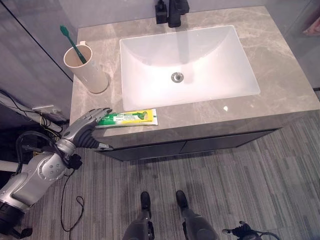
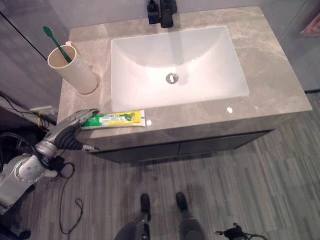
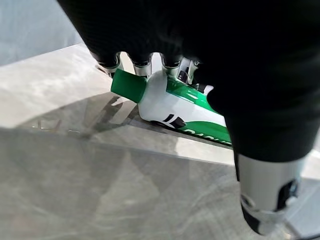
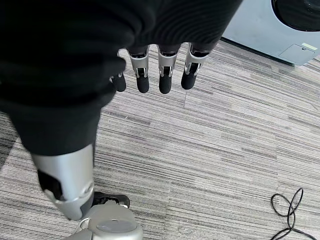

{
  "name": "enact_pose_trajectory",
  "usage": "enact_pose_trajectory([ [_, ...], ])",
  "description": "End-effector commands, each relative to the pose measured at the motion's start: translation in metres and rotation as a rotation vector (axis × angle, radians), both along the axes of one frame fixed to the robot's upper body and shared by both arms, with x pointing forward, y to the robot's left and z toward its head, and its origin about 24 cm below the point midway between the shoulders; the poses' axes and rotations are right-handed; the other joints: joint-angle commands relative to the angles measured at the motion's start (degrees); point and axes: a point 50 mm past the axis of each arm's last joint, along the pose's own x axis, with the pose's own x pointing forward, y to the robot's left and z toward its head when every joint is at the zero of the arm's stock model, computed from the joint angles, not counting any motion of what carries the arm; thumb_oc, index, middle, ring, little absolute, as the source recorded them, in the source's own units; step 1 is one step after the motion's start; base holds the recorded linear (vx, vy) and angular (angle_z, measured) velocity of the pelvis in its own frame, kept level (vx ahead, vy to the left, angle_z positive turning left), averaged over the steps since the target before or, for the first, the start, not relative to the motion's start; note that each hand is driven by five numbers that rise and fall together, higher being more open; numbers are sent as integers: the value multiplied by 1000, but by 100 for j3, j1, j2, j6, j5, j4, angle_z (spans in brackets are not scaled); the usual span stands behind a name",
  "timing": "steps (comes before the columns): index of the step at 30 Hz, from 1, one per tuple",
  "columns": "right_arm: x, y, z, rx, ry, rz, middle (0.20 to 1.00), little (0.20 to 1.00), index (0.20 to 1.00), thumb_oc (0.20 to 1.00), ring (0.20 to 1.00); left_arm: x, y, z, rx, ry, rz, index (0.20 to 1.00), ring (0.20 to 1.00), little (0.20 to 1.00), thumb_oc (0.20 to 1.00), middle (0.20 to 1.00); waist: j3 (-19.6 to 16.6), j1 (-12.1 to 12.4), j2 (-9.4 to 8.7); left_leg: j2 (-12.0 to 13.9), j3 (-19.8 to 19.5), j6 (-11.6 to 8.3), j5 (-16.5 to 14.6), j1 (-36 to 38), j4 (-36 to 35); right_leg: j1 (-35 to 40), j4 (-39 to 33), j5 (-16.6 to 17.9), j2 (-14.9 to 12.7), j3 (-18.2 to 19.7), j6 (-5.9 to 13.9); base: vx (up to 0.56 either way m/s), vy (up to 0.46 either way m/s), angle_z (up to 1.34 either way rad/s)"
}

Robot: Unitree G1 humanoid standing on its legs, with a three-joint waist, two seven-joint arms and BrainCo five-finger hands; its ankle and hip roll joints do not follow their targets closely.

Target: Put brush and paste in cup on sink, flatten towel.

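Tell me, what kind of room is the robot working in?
Most likely a bathroom, or a mock-up of one. There is a white sink set in a grey stone counter with a black tap, a cup holding a toothbrush, and toothpaste under the left hand.

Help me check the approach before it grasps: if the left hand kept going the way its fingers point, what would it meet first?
The toothpaste tube: the left hand is already over its capped end.

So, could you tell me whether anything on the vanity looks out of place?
The toothpaste tube lies flat at the counter's front edge rather than in the cup, which holds a green toothbrush. The left hand is at its capped end. Nothing looks spilled or damaged.
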Motion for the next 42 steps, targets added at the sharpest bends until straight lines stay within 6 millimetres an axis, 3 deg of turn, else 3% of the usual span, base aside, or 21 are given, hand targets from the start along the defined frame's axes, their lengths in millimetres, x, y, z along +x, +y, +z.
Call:
enact_pose_trajectory([
  [1,-22,-1,-5,3,55,-53,1000,1000,1000,1000,1000,4,1,-7,-92,25,19,1000,1000,1000,1000,1000,-286,-6,-64,290,-40,-379,-422,421,37,-474,1,194,-499,-376,617,21,3,-10],
  [10,-17,-2,-3,1,47,-56,1000,1000,1000,1000,1000,6,-3,-18,-236,72,35,1000,1000,1000,1000,1000,-248,-19,-34,292,-52,-384,-397,353,37,-528,1,177,-491,-375,590,3,0,-1],
  [22,-8,-2,-1,3,8,-73,1000,1000,1000,1000,1000,9,-1,-21,-193,51,72,1000,1000,1000,1000,1000,-145,-7,-11,287,-75,-394,-346,202,37,-659,1,181,-476,-352,570,0,0,0],
  [32,-1,-2,0,0,7,-61,1000,1000,1000,1000,1000,-1,10,-31,-202,70,133,1000,1000,1000,1000,1000,-51,86,-121,405,316,-459,-478,522,37,-513,1,188,-466,-444,675,21,15,-9],
  [34,-1,-2,0,1,8,-57,1000,1000,1000,1000,1000,-5,14,-32,-201,70,150,928,928,928,928,928,-43,101,-148,440,399,-472,-494,580,37,-490,1,190,-457,-462,691,7,6,-45],
  [37,0,-1,0,2,6,-55,1000,1000,1000,1000,1000,-6,17,-33,-198,70,164,918,918,918,918,918,-35,110,-170,460,455,-484,-500,623,37,-476,1,198,-454,-499,701,3,7,-26],
  [39,0,-1,0,2,2,-57,1000,1000,1000,1000,1000,-8,19,-33,-194,68,176,865,865,865,865,865,-24,116,-197,486,519,-508,-512,683,37,-451,1,211,-451,-536,708,3,7,-8],
  [40,0,-1,0,3,7,-51,1000,1000,1000,1000,1000,-9,19,-34,-195,69,176,824,824,824,824,824,-20,118,-204,497,542,-513,-515,696,37,-442,1,212,-454,-564,719,4,0,-13],
  [41,-1,-1,0,3,13,-48,1000,1000,1000,1000,1000,-9,19,-35,-194,74,176,708,708,708,708,708,-18,120,-208,504,553,-517,-519,709,37,-432,1,212,-453,-571,715,2,4,-13],
  [42,-2,-1,0,2,18,-43,1000,1000,1000,1000,1000,-9,19,-35,-195,74,176,683,683,683,683,683,-17,119,-213,507,574,-520,-526,719,37,-428,1,213,-458,-591,724,7,1,-10],
])
